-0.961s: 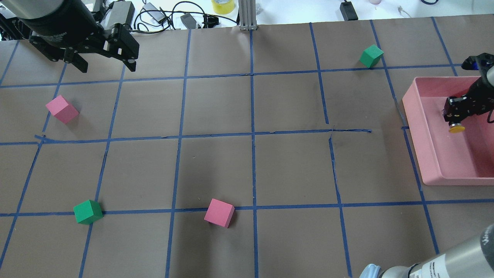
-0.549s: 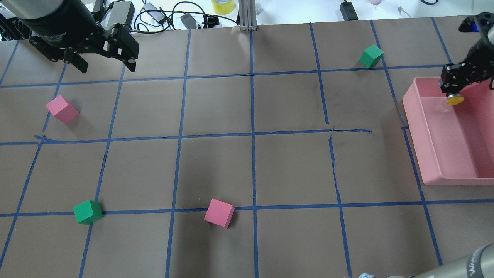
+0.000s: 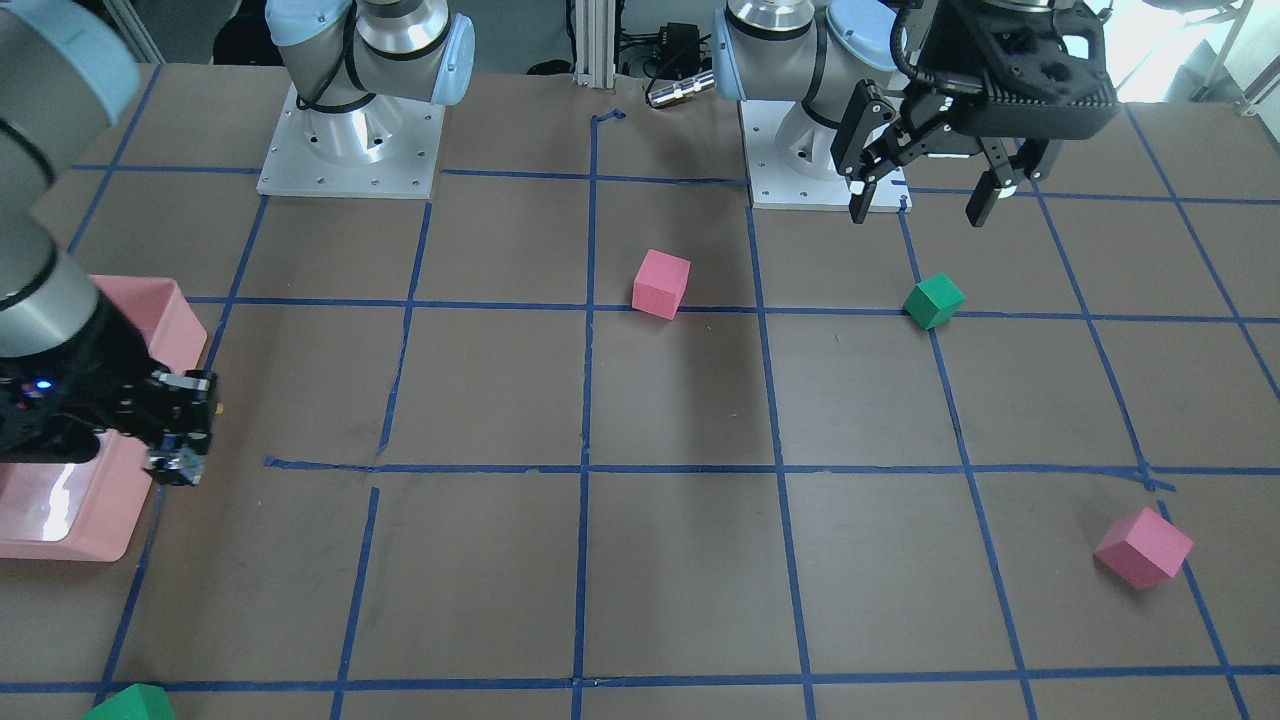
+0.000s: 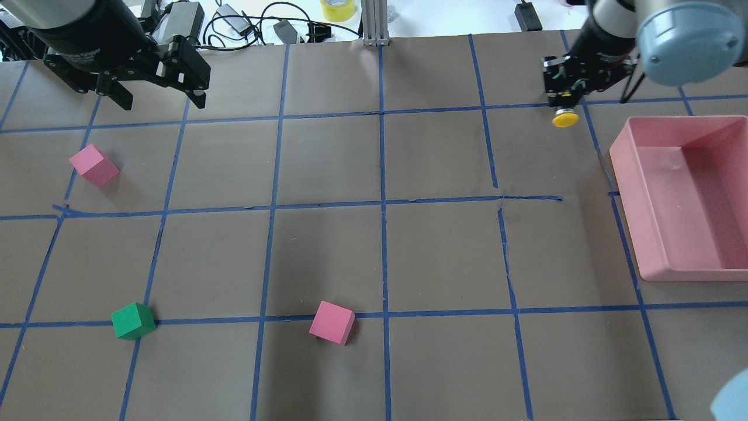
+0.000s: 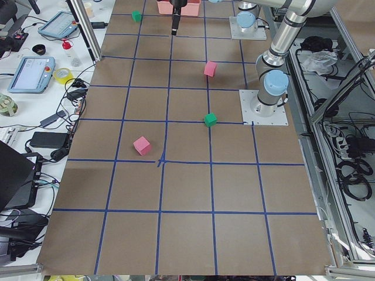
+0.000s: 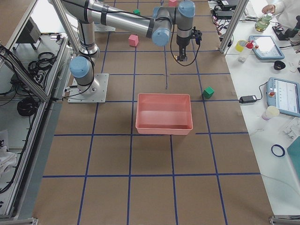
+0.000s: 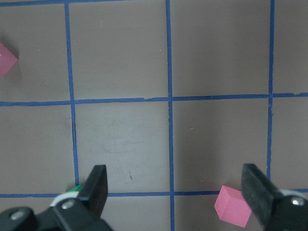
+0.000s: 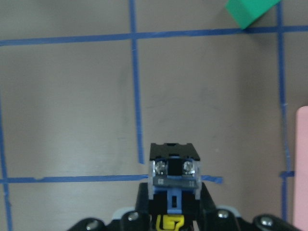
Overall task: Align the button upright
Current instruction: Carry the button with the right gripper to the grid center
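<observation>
Seen from overhead, the table carries a pink tray at 3 o'clock. The left gripper hangs at 10 o'clock, fingers spread wide with nothing between them. The right gripper, at 1 o'clock, pinches the button outside the tray, off its 10 o'clock corner; the yellow cap shows at the gripper's 6 o'clock. Pink cubes lie at 9 and 6 o'clock, and a green cube at 8.
</observation>
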